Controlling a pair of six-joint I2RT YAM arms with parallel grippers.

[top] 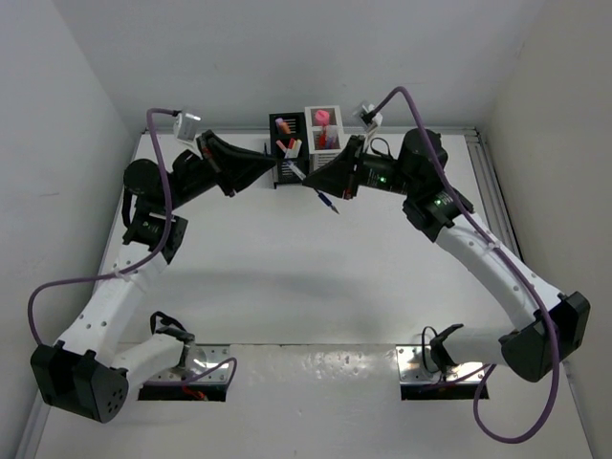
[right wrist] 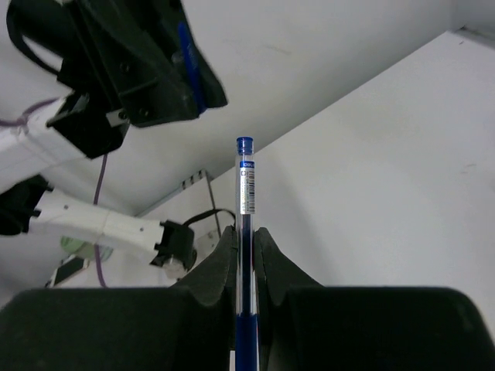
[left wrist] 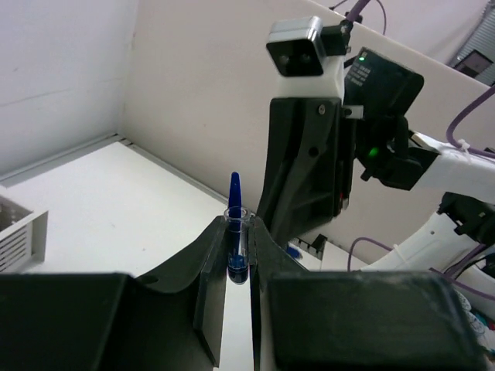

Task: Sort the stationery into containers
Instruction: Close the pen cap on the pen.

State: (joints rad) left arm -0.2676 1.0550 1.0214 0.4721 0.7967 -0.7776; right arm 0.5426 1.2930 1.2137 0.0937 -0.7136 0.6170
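Observation:
The black container (top: pixel 285 145) and the white container (top: pixel 325 129) stand joined at the back of the table, with pink and orange stationery sticking out of them. Just in front of them the two grippers face each other a short way apart. My left gripper (top: pixel 277 172) (left wrist: pixel 238 224) is shut on a short clear pen cap with a blue clip (left wrist: pixel 237 246). My right gripper (top: pixel 310 180) (right wrist: pixel 246 233) is shut on a blue pen (right wrist: pixel 245 185) with a clear barrel; the pen's blue end (top: pixel 331 203) sticks out below the gripper.
White walls enclose the table on the left, back and right. A metal rail (top: pixel 488 182) runs along the right edge. Purple cables (top: pixel 163 172) loop over both arms. A corner of the white slotted holder (left wrist: pixel 15 236) shows in the left wrist view.

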